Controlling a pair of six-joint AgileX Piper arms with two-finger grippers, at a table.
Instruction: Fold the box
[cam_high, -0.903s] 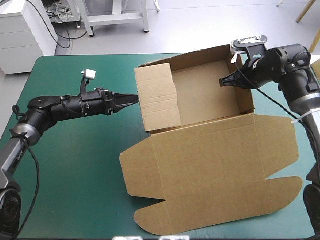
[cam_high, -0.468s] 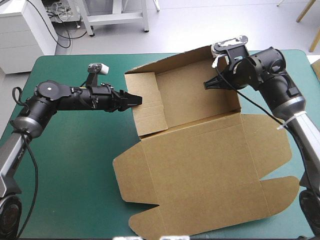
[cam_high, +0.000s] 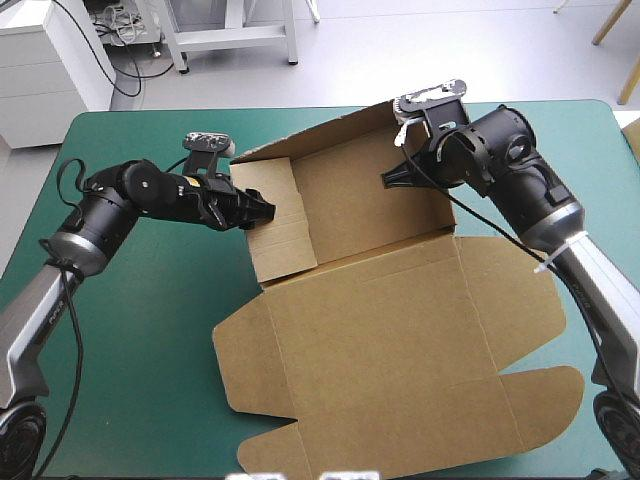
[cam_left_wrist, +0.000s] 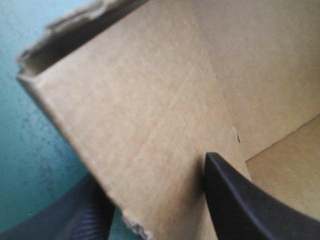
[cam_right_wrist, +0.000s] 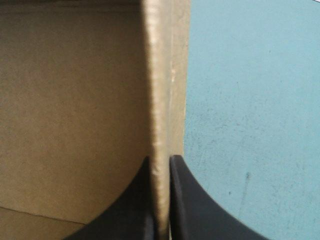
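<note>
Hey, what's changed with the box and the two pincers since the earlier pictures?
The box slid toward the table's left edge and turned a little, along with the right pincer, which stays shut on its wall. The left pincer, earlier just outside the left wall, now straddles it. The lid stays flat.

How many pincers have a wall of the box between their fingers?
2. The left pincer stands open astride the left wall of the box; the right pincer is clamped on the wall at its right side. Neither is hidden.
</note>
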